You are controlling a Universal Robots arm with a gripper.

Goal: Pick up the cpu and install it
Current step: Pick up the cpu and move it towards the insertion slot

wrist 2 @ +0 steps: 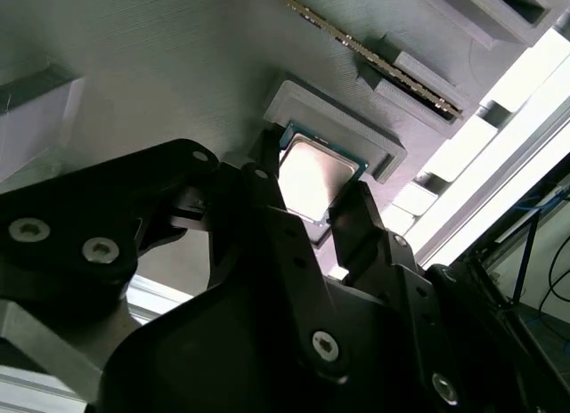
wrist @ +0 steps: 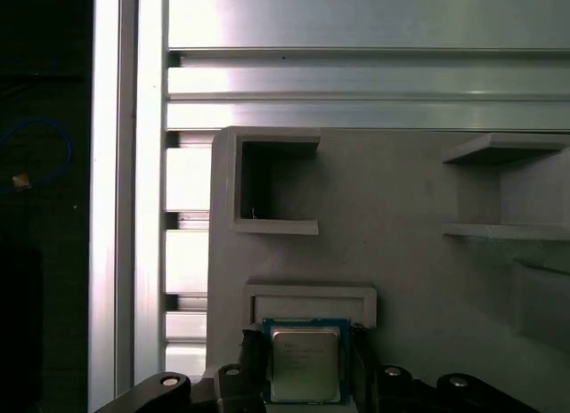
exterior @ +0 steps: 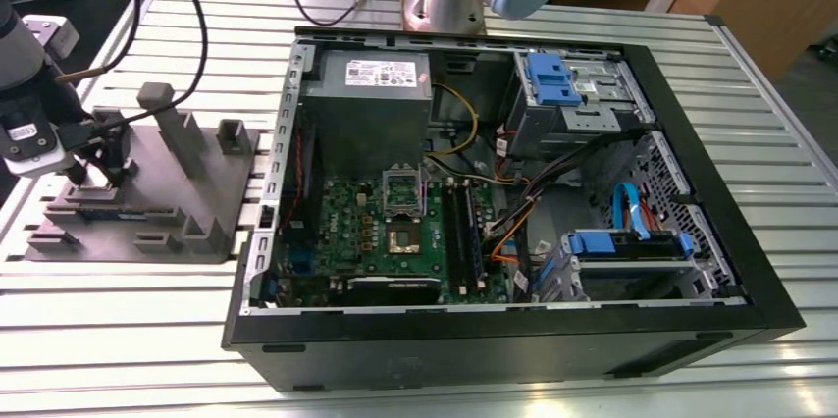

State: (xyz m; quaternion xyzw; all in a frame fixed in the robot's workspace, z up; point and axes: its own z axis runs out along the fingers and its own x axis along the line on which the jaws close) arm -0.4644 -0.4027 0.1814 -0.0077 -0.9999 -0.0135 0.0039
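- Fingers (wrist 2: 272, 190) of my gripper (wrist 2: 308, 183) sat closest to the lens in both wrist views. They were closing on two opposite edges of the cpu (wrist 2: 313, 171), not yet pinching it as far as I could judge.
- That cpu lay flat, metal top up, in its shallow pocket (wrist: 310, 299), with one edge against the pocket's raised rim. It didn't look lifted to me.
- So I'd call this the pick-up step: grip closing, nothing carried yet.
- The pocket was part of the grey fixture block (exterior: 144, 212), which stood on the slatted table (exterior: 131, 339) at the exterior view's left, just beside the open pc case (exterior: 524, 344).
- Inside the case was the green motherboard (exterior: 445, 241). Its socket (exterior: 402, 238) showed a dark centre and was well apart from my gripper.
- My guess was that the next move after gripping called for a straight, level lift. The edges are thin, so any tilt could catch the rim or twist the chip in the grip.
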